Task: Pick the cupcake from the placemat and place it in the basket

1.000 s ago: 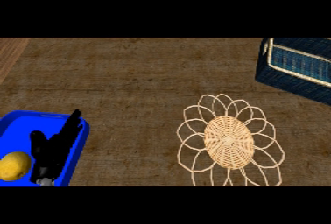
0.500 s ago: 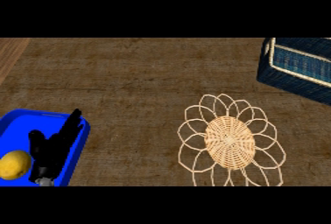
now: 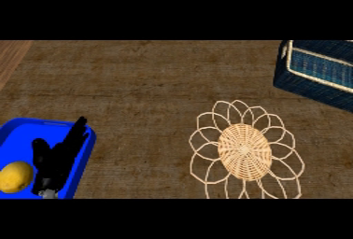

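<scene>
**A:** What sits on the table right now?

**B:** A brown, wooden-looking surface. Low and right of the middle lies the placemat, a straw-coloured disc ringed with looping petals. Nothing stands on it.

**A:** So where is the cupcake?

**B:** I cannot find it anywhere in the head view. Whether it is hidden or out of view, I cannot tell.

**A:** And the basket?

**B:** The basket is in the upper right corner, dark blue weave with a pale rim, partly cut by the view's edge. It is well apart from the placemat, with bare table between them.

**A:** What else is around?

**B:** A bright blue tray at the lower left, cut by the left edge. A yellow lemon lies in it, near its left side.

**A:** Any hand showing?

**B:** Only the left hand, black, over the tray's right half, just beside the lemon but apart from it. Its fingers point up and are straight, thumb spread to the side, holding nothing.

**A:** Anything in the way between placemat and basket?

**B:** No object lies on that stretch.
</scene>
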Motion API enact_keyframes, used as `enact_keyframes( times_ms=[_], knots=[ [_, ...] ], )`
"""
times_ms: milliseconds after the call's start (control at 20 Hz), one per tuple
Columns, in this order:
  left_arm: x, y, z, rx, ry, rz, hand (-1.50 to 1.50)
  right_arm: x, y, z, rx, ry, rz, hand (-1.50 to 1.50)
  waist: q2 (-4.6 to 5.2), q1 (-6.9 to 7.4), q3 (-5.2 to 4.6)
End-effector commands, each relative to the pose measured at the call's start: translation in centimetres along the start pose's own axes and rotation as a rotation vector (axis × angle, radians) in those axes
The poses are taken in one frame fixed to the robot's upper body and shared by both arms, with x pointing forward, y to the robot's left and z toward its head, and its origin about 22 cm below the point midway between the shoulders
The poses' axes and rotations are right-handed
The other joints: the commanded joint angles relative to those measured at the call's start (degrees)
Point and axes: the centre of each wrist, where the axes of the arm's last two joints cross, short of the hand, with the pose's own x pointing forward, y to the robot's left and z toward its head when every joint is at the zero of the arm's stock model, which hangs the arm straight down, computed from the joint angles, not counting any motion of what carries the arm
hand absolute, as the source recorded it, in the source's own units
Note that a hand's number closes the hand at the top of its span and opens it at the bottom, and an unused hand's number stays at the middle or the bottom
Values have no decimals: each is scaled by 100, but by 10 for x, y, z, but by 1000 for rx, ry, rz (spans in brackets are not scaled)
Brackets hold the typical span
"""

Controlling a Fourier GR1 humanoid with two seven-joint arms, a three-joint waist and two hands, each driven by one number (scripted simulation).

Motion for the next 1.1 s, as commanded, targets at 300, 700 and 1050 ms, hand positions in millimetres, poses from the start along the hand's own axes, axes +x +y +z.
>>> enact_keyframes(
  times_ms=[300,700,1050],
  knots=[
    [-42,-5,13,-7,203,-6,0,-31,-18,-20,-24,-40,267,-150,62,32,-75],
    [-50,5,14,-12,219,10,0,-31,-49,-30,-90,-77,127,-150,22,-63,-76],
    [-46,2,23,21,208,8,0,-50,-82,-39,-195,4,29,-150,-18,-133,-73]
  ],
)
